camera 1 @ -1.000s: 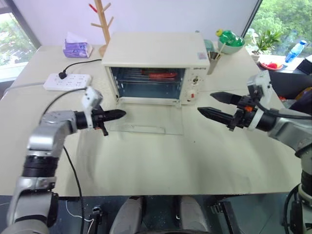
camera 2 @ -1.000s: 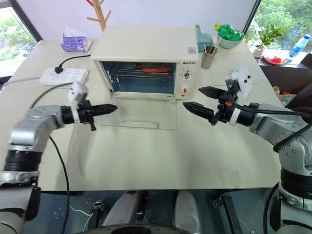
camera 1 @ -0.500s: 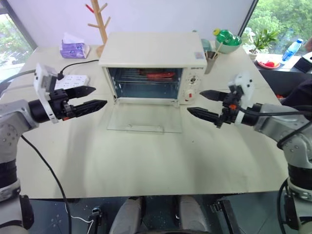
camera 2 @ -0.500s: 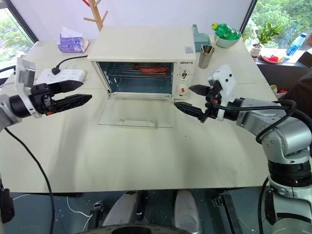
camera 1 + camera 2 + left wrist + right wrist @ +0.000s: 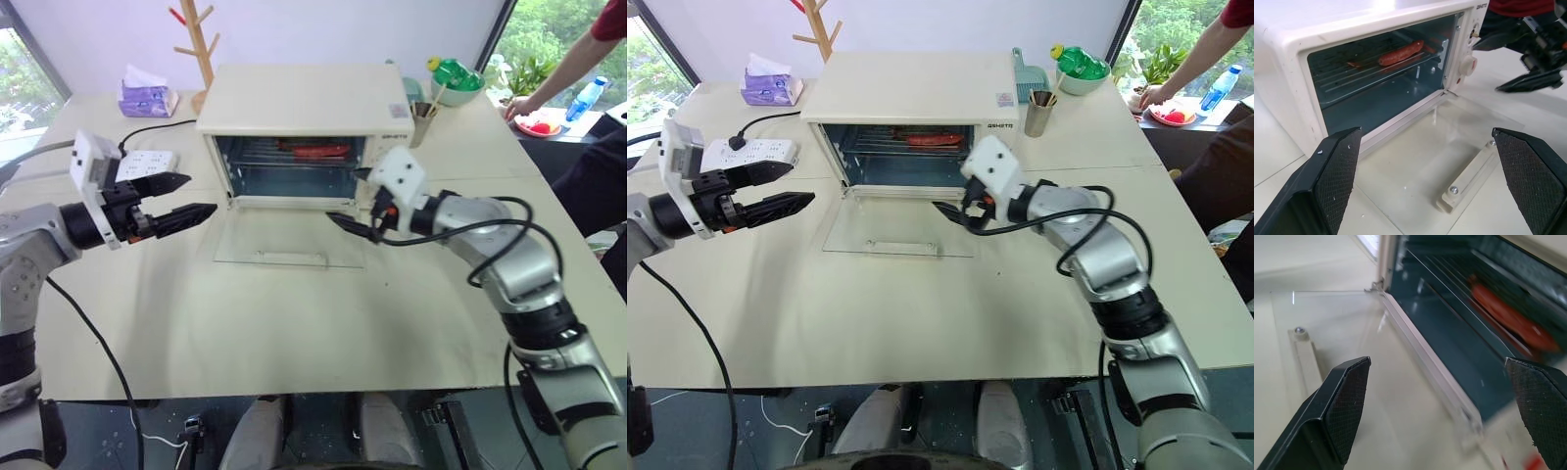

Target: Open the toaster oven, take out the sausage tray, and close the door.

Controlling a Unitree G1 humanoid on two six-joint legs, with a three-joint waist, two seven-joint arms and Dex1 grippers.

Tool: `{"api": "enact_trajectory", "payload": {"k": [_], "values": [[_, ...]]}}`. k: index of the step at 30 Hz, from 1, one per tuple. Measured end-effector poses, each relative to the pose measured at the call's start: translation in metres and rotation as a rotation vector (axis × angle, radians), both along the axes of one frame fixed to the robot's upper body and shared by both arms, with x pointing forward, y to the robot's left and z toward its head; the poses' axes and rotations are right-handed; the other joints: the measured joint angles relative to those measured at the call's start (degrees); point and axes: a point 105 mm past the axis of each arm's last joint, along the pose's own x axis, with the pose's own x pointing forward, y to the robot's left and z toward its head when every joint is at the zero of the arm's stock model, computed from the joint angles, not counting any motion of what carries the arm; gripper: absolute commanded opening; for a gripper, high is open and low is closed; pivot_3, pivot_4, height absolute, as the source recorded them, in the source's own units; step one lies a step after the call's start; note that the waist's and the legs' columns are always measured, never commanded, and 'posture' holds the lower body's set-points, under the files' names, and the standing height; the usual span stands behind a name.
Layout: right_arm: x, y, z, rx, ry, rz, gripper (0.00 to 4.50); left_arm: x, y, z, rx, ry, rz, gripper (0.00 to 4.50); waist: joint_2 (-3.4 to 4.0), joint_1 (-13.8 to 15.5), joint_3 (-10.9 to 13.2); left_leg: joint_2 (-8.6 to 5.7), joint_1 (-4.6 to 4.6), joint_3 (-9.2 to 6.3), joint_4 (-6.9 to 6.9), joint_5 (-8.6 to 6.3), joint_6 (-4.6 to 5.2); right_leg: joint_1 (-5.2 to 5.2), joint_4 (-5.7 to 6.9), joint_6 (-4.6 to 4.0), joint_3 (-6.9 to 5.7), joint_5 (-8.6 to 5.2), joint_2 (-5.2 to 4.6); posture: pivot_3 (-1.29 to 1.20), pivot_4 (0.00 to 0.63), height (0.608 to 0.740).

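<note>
With the door [image 5: 291,238] lying flat open before the toaster oven [image 5: 305,127], we reach our wide-spread right gripper [image 5: 955,203] toward the sausage tray [image 5: 1393,55] still on the rack, our left gripper [image 5: 180,199] empty and agape alongside; removal and closing remain.

Table [image 5: 294,323] bears toaster oven [image 5: 304,103], power strip [image 5: 137,164], tissues [image 5: 143,96]

Toaster oven [image 5: 304,113] upper centre of frame; door [image 5: 290,236] flat on surface [image 5: 294,323]. Left end effector [image 5: 194,196] open at left; right end effector [image 5: 353,199] open over door's right edge.
</note>
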Motion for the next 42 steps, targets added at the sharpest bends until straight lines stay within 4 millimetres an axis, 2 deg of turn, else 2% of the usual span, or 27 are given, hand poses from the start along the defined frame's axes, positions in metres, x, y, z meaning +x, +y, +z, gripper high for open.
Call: {"api": "enact_trajectory", "payload": {"k": [5,10,16,23,32,37,40,42], "values": [[0.025,0.029,-0.002,-0.121,-0.144,0.007,4.50,0.002,-0.001,0.002,-0.001,-0.007,-0.004,4.45,0.00,-0.10,0.00,0.00,0.00,-0.01,-0.03,0.02,-0.03,-0.03,0.01,-0.01,0.01,0.01,0.03,0.00,0.150,0.740],[0.051,0.047,-0.001,-0.263,-0.326,0.002,4.50,0.004,-0.001,0.003,-0.003,-0.013,-0.002,4.45,0.00,-0.23,0.00,0.00,0.01,-0.02,-0.07,0.06,-0.10,-0.05,0.02,-0.03,0.03,0.02,0.07,0.00,0.150,0.740],[0.071,0.069,-0.003,-0.376,-0.475,0.007,4.50,0.005,-0.004,0.000,0.002,-0.004,-0.009,4.45,0.01,-0.98,0.00,0.01,0.01,-0.05,-0.13,0.19,-0.33,-0.10,0.05,-0.07,0.07,0.04,0.11,0.00,0.150,0.740],[0.078,0.083,-0.009,-0.434,-0.560,0.026,4.50,0.007,-0.007,0.005,0.000,-0.023,-0.010,4.45,0.01,-1.75,0.00,0.04,0.01,-0.06,-0.22,0.22,-0.38,-0.17,0.08,-0.08,0.12,0.04,0.19,0.00,0.150,0.740],[0.068,0.108,-0.010,-0.433,-0.621,0.111,4.50,0.015,-0.008,0.006,-0.007,-0.015,-0.022,4.45,0.01,-1.99,0.00,0.05,0.02,-0.05,-0.21,0.23,-0.39,-0.19,0.12,-0.09,0.16,0.05,0.21,0.00,0.150,0.740],[0.073,0.106,-0.017,-0.475,-0.612,0.090,4.50,0.019,-0.006,0.006,-0.021,-0.001,-0.026,4.45,0.01,-2.09,0.00,0.04,0.02,-0.06,-0.21,0.23,-0.40,-0.19,0.13,-0.09,0.16,0.05,0.22,0.00,0.150,0.740],[0.077,0.102,-0.024,-0.504,-0.601,0.071,3.73,0.018,-0.009,0.008,-0.027,-0.001,-0.058,4.50,0.01,-2.31,0.00,0.04,0.02,-0.05,-0.22,0.26,-0.45,-0.19,0.14,-0.09,0.17,0.05,0.22,0.00,0.150,0.740],[0.079,0.099,-0.027,-0.521,-0.599,0.055,3.73,0.017,-0.011,0.007,-0.028,0.009,-0.081,4.50,0.01,-2.54,0.00,0.04,0.02,-0.06,-0.22,0.27,-0.47,-0.20,0.15,-0.09,0.17,0.05,0.22,0.00,0.150,0.740]]}}
